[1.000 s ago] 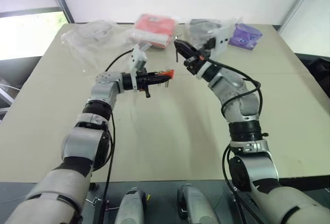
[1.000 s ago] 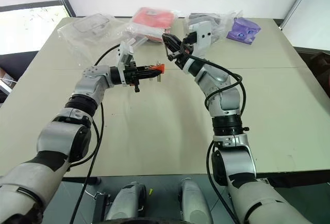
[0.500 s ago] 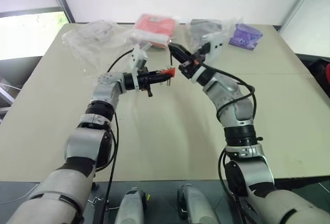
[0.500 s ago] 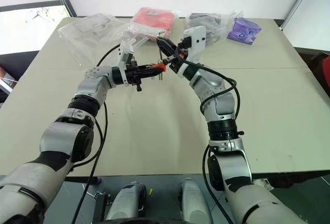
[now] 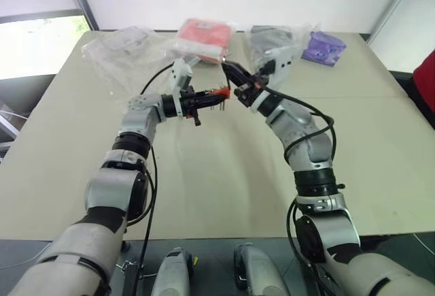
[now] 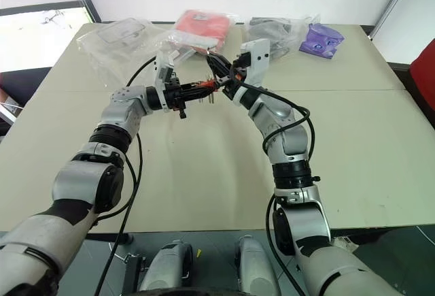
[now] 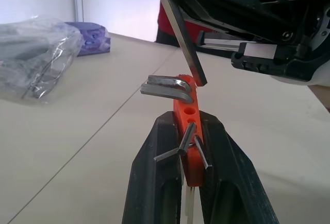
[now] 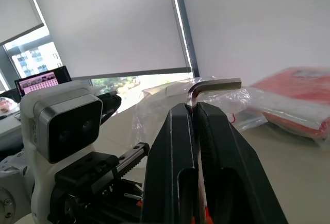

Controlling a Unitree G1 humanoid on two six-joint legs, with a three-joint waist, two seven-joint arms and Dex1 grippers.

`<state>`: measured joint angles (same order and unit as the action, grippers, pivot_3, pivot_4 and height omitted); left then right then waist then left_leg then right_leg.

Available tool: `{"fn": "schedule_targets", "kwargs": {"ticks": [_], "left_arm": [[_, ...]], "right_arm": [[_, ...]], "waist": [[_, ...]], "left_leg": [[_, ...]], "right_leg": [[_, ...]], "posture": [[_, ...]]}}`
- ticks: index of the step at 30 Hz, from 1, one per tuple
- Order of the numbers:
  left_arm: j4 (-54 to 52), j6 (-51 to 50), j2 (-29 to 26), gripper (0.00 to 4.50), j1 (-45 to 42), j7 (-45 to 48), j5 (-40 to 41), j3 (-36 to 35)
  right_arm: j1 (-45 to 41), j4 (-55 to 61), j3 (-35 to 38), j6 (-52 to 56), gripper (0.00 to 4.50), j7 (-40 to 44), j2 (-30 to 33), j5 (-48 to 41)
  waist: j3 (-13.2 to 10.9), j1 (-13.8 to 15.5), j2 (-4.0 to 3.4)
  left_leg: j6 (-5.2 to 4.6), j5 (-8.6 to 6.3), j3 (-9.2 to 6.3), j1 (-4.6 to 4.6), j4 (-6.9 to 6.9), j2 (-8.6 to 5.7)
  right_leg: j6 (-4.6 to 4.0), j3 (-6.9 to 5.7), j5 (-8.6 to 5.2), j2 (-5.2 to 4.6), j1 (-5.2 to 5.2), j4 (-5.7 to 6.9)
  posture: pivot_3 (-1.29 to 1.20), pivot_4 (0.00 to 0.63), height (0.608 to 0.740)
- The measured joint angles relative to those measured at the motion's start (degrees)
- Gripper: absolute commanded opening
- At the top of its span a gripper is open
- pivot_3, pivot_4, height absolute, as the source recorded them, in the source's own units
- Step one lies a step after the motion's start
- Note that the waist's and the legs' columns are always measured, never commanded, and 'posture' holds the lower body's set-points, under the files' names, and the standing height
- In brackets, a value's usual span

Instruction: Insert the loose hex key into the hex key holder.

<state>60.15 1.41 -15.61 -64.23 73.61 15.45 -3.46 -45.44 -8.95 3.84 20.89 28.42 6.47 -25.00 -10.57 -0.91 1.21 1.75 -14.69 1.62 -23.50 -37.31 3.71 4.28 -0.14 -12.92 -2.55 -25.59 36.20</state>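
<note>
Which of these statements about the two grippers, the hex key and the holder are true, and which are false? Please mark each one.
1. The left gripper holds the hex key holder. True.
2. The loose hex key lies on the table. False: the right gripper grips it.
3. The holder already carries other keys. True.
4. The purple bag is beside the robot's left arm. False: it lies at the far right.

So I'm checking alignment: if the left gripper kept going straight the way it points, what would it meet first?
Probably the right gripper, which holds the loose key just past the holder in the left gripper; the key's tip already sits at the holder's end, though depth is hard to judge.
</note>
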Motion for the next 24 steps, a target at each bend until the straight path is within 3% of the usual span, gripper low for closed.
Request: {"fn": "schedule_targets", "kwargs": {"ticks": [24], "left_arm": [[-1.9, -1.1, 2.0, 0.00, 0.6, 0.6, -0.7, 0.1]], "right_arm": [[-0.7, -0.2, 1.1, -0.1, 0.06, -1.1, -0.7, 0.0]], "waist": [[0.0, 0.0, 0.00]], "left_leg": [[0.00, 0.00, 0.00, 0.01, -0.07, 0.00]], "right_leg": [[0.00, 0.00, 0.00, 0.00, 0.01, 0.06]], "posture": [[0.00, 0.150, 0.739]]}}
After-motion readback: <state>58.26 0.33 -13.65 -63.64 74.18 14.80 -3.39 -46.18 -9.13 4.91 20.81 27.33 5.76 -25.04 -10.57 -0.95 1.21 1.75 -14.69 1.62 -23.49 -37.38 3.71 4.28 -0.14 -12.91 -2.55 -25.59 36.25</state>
